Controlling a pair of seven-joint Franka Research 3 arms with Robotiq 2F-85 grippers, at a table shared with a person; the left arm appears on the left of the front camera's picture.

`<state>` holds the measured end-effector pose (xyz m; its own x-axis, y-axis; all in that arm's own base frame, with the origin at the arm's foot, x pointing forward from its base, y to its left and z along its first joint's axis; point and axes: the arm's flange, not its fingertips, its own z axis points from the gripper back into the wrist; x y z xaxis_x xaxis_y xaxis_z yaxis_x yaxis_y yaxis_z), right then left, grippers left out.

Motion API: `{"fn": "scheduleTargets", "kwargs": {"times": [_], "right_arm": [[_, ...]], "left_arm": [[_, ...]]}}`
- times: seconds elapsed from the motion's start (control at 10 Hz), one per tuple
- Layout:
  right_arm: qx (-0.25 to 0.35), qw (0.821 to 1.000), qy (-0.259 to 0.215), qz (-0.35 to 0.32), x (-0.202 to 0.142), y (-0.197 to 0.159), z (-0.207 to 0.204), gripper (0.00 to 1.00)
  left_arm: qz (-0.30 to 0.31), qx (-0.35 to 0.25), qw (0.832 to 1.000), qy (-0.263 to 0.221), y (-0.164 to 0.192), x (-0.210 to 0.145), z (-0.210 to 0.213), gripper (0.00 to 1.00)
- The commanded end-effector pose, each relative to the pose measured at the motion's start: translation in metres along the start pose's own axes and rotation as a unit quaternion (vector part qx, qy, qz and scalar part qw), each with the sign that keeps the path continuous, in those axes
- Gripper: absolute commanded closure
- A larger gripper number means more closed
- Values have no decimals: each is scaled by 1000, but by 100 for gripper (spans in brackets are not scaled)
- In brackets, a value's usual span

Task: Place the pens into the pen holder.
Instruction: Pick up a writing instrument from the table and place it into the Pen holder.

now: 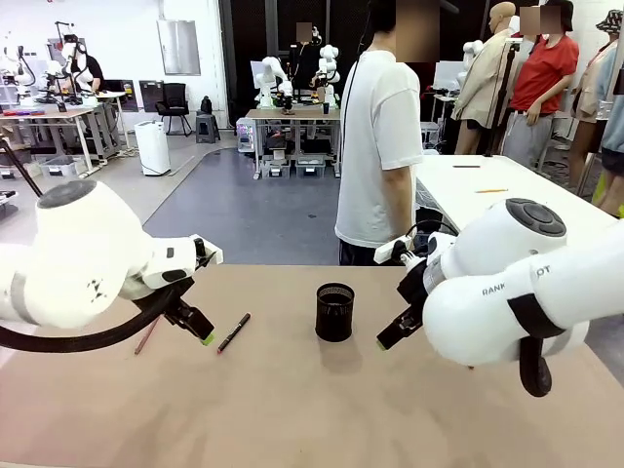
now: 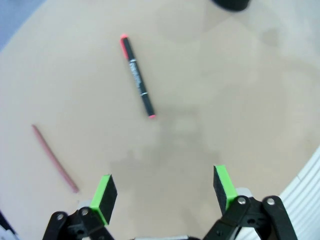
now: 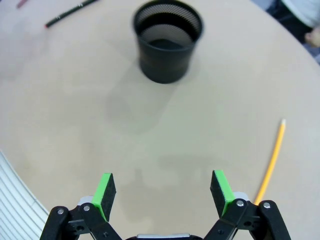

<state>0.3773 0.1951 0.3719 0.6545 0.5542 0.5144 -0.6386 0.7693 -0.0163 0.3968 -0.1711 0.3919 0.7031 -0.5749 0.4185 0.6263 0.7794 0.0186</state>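
Three lie flat on the worktop, all outside the pen holder: the black pen, the reddish-brown pencil and the orange-yellow pencil. My left hand hovers over bare worktop with its green pads spread wide, gripping nothing. Seen from my left wrist, the black pen is at 12 o'clock from that hand, a little toward 11, apart from my fingers. It slants with its red cap at the far end and a small red tip at the near end. The reddish-brown pencil is at 9 o'clock, near one pad but not touching it, and well apart from the black pen. My right hand is also spread wide and holds nothing. From my right wrist, the pen holder stands upright at 12 o'clock, its round mouth open toward me so that I look onto its mesh wall and dark floor. The orange-yellow pencil lies at 3 o'clock, just beside one finger, its pale tip pointing toward 1 o'clock. In the front view the pen holder sits between my two hands, with the black pen just beside my left fingertips at their 3 o'clock and the reddish-brown pencil at their 9 o'clock. A person in a white shirt stands at the worktop's far edge, at 12 o'clock from the pen holder
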Motion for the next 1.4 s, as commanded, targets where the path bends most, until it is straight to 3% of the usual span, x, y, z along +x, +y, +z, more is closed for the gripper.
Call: {"fn": "scheduleTargets", "kwargs": {"times": [0.0, 0.2, 0.5, 0.9, 1.3], "right_arm": [[55, 998, -9, 10, 4, -23, 15, 0], [77, 996, -23, 24, 19, -23, 42, 0], [106, 993, -11, 51, 56, -46, 91, 0], [149, 985, -27, 87, 73, -95, 150, 0], [164, 978, -73, 111, 65, -133, 169, 0]], "left_arm": [[-20, -57, 998, 7, 18, 4, 24, 0], [-74, -108, 991, -38, 29, 5, 52, 0], [-140, -135, 977, -87, 53, 4, 91, 0], [-170, -109, 974, -101, 105, 8, 135, 0], [-188, -105, 965, -150, 135, 12, 169, 0]]}}
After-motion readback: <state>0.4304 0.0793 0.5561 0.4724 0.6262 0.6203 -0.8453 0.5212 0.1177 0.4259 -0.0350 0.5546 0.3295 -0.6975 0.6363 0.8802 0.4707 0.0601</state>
